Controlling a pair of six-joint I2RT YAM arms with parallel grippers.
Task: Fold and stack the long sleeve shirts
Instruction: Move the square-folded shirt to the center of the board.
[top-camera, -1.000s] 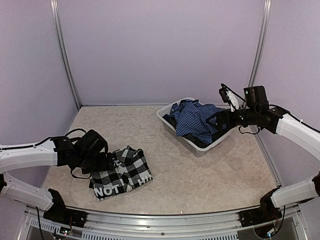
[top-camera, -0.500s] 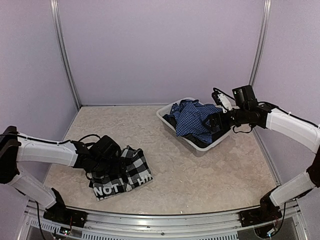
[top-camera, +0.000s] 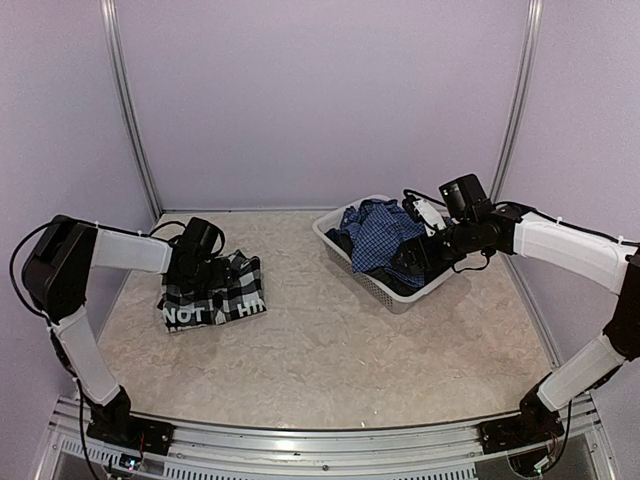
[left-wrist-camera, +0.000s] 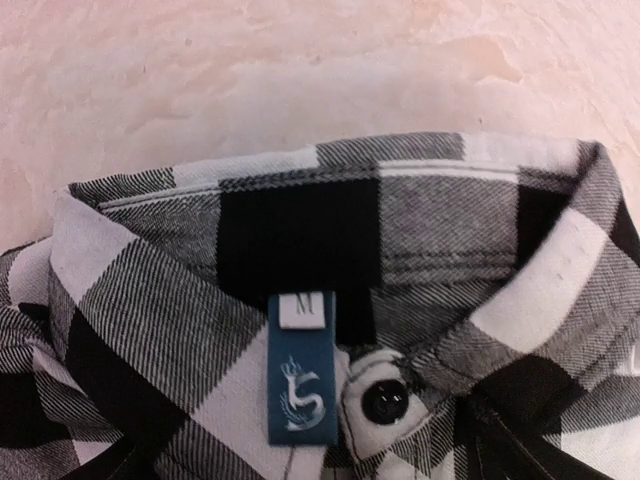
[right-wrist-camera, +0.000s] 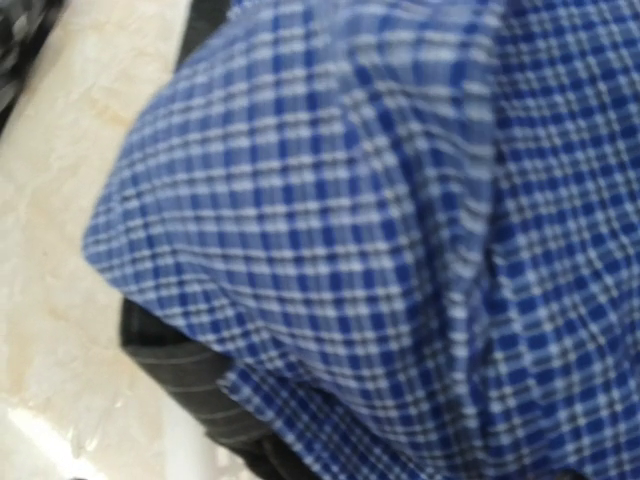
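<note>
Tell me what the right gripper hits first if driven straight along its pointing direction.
Most likely the blue checked shirt piled in the white basket; it fills the right wrist view. The right gripper looks close, exact gap unclear.

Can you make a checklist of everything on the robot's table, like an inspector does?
Surface: beige speckled table, no spills seen.
Job's things: plaid shirt folded at left, lettering up; blue shirt crumpled in the white basket.
Clutter: dark striped cloth under the blue shirt.
Grippers: left gripper on the plaid shirt, right gripper at the blue shirt; both open.
Cables: black cable looping at the right wrist.
Surroundings: lilac walls, metal posts.
</note>
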